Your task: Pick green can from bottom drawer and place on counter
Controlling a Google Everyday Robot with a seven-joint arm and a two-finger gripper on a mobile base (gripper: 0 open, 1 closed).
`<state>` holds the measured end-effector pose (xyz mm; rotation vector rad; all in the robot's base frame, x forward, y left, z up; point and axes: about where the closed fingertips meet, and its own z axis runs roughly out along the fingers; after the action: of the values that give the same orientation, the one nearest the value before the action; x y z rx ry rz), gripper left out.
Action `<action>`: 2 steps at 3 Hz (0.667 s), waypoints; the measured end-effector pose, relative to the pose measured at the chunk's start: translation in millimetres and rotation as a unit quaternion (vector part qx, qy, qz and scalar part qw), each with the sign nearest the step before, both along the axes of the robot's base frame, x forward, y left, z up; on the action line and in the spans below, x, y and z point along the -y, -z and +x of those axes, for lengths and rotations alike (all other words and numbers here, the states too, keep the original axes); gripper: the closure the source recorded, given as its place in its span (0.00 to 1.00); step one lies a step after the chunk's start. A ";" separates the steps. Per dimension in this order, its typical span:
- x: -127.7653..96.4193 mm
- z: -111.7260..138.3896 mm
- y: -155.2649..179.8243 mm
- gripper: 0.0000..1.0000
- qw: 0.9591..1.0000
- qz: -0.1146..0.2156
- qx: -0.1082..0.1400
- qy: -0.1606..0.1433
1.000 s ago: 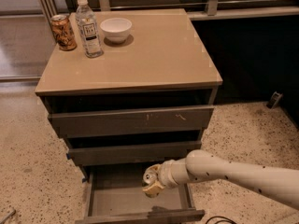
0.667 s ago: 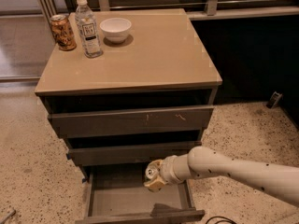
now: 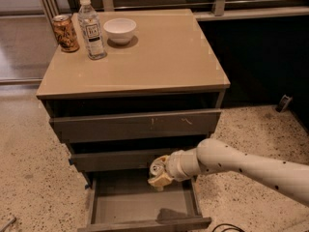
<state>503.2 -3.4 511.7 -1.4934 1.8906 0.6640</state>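
— One arm? Where is it?
— One pale arm comes in from four o'clock, its forearm nearly level. The gripper [image 3: 159,180] is over the open bottom drawer [image 3: 145,224], just below the middle drawer's front.
— And the jaws?
— Narrow, clasped on the green can [image 3: 156,168]. Only its silver top shows, and it is held above the drawer floor.
— The counter [image 3: 164,57]?
— Tan and glossy. Toward eleven o'clock stand a brown can [image 3: 65,33], a water bottle [image 3: 91,30] and a white bowl [image 3: 120,30]. The speckled floor [image 3: 29,168] lies around the cabinet.
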 end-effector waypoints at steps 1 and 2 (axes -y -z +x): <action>-14.4 -3.0 -83.7 1.00 1.000 0.012 -0.010 0.002; -20.8 2.5 -189.2 1.00 1.000 0.001 0.016 0.009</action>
<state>505.6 17.4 700.9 -1.4740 1.8767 0.6305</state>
